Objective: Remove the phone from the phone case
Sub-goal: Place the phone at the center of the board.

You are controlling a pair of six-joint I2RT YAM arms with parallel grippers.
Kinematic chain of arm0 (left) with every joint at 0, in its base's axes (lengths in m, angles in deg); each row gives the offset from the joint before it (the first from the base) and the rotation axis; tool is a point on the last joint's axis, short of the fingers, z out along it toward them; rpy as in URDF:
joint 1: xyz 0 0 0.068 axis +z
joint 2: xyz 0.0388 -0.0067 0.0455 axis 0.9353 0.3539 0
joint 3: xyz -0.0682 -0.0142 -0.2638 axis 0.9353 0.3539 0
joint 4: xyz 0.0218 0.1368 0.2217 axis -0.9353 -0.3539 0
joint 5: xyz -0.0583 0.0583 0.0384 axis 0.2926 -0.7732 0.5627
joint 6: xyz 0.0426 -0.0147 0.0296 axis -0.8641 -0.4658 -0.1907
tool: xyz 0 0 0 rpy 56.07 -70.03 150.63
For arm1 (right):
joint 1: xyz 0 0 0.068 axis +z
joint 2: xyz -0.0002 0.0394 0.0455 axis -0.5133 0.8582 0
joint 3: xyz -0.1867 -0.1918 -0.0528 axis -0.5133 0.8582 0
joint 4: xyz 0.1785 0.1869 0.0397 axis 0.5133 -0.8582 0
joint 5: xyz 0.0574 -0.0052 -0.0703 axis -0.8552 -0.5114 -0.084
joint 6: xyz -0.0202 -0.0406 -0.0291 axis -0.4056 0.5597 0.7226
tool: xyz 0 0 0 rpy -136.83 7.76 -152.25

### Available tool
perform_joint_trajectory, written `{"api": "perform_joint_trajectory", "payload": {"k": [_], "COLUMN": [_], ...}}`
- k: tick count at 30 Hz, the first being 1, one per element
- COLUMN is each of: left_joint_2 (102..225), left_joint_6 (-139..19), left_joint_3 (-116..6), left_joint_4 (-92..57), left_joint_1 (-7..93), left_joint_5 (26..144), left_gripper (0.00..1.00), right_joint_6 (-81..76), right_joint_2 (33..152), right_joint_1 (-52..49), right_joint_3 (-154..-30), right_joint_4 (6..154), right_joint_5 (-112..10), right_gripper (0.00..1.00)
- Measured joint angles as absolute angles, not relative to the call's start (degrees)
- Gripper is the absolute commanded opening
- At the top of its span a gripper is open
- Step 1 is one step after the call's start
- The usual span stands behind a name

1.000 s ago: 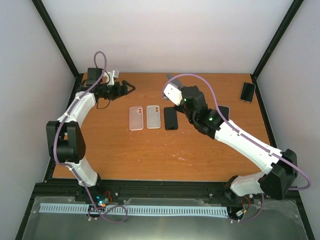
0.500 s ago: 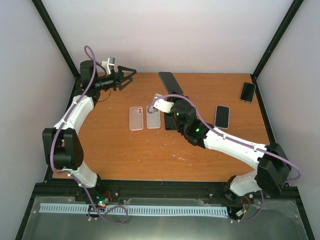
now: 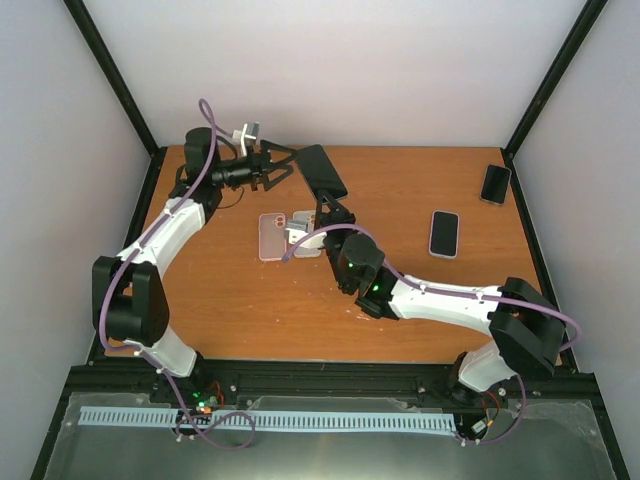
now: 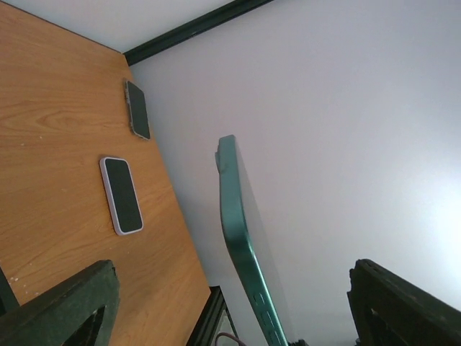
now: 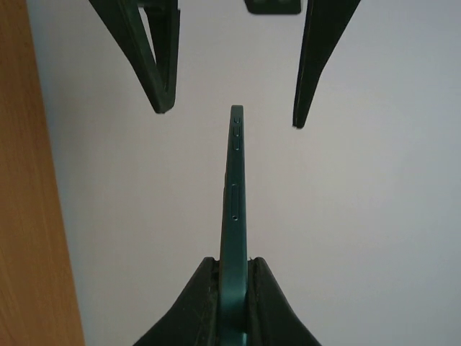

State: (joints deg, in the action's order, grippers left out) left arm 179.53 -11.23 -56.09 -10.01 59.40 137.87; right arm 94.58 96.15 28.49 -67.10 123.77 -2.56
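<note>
**Two-Arm Presentation of the Cased Phone**

The right gripper (image 5: 233, 268) is clenched on the near end of the dark green, flat rectangular phone (image 5: 234, 187). It holds the phone flat in the air above the far-centre part of the orange-brown wooden table (image 3: 250, 300). Case and handset cannot be told apart in these views.

The left gripper (image 3: 283, 166) is spread wide. One finger stands on each side of the phone's free end, with a gap on both sides and no contact.

Step in hand, by judgement: presenting the item for a two-arm separation. The next move calls for the left fingers to centre on the free end and close on one part only.
</note>
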Motion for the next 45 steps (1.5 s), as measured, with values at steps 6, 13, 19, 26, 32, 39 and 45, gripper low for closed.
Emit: {"api": "perform_joint_trajectory", "payload": {"k": [6,13,19,26,32,39,45], "left_joint_2": [179.38,178.99,178.97,178.92,178.31,178.2,178.2], "left_joint_6": [-9.72,-7.58,-6.34,-4.94,-3.95,-7.47,-9.72], "left_joint_3": [-54.76,-51.52,-50.91,-50.14,-49.58,-49.73,-49.77], "left_joint_4": [-8.92,-6.25,-5.0,-2.12,-1.13,-4.43,-5.94], "left_joint_1": [58.64,57.94,57.57,56.82,56.56,56.43,56.52], "left_joint_5": [137.77,137.81,137.94,138.2,138.68,137.63,136.76], "left_gripper": [0.73,0.61,0.42,0.16,0.01,0.01,0.01], "right_joint_6": [99.13,102.98,105.16,105.91,104.13,95.65,81.12], "right_joint_2": [97.46,98.99,100.35,101.46,101.48,95.82,90.12], "right_joint_1": [30.2,30.79,31.31,31.53,31.62,31.88,31.88], "right_joint_3": [-65.77,-65.31,-64.61,-64.17,-62.62,-62.69,-64.39], "right_joint_4": [128.73,133.54,135.6,136.93,135.38,128.56,111.71], "right_joint_5": [-2.04,-1.8,-1.8,-1.54,-1.67,-1.93,-2.41], "right_gripper": [0.03,0.03,0.03,0.08,0.44,0.89,1.0]}}
